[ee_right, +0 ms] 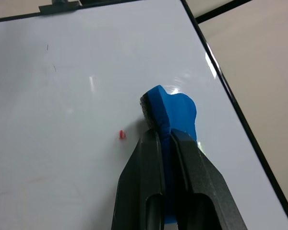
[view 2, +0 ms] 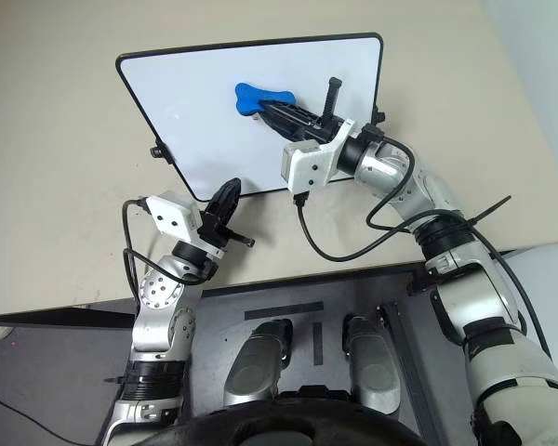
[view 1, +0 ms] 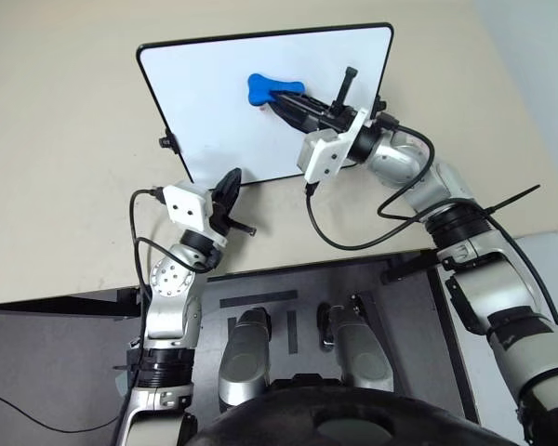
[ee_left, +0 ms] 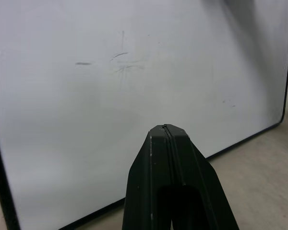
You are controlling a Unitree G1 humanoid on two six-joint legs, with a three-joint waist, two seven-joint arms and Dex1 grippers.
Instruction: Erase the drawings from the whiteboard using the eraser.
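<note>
The whiteboard (view 1: 223, 102) lies tilted on the beige table, black-framed with small knobs on its sides. My right gripper (view 1: 281, 98) is shut on the blue bone-shaped eraser (view 1: 272, 89), whose free end rests over the middle of the board. In the right wrist view the eraser (ee_right: 175, 112) sticks out between the two black fingers, and a tiny red mark of the drawings (ee_right: 122, 134) lies on the board just beside it. My left gripper (view 1: 231, 181) is shut and empty, at the board's near edge. In the left wrist view its fingertips (ee_left: 166, 130) point at the whiteboard (ee_left: 62, 143), which carries faint grey smudges.
The beige table (view 1: 65, 186) spreads around the board on all sides. A dark platform (view 1: 418, 307) sits below the table's near edge. Black cables loop from both wrists near the board's near edge.
</note>
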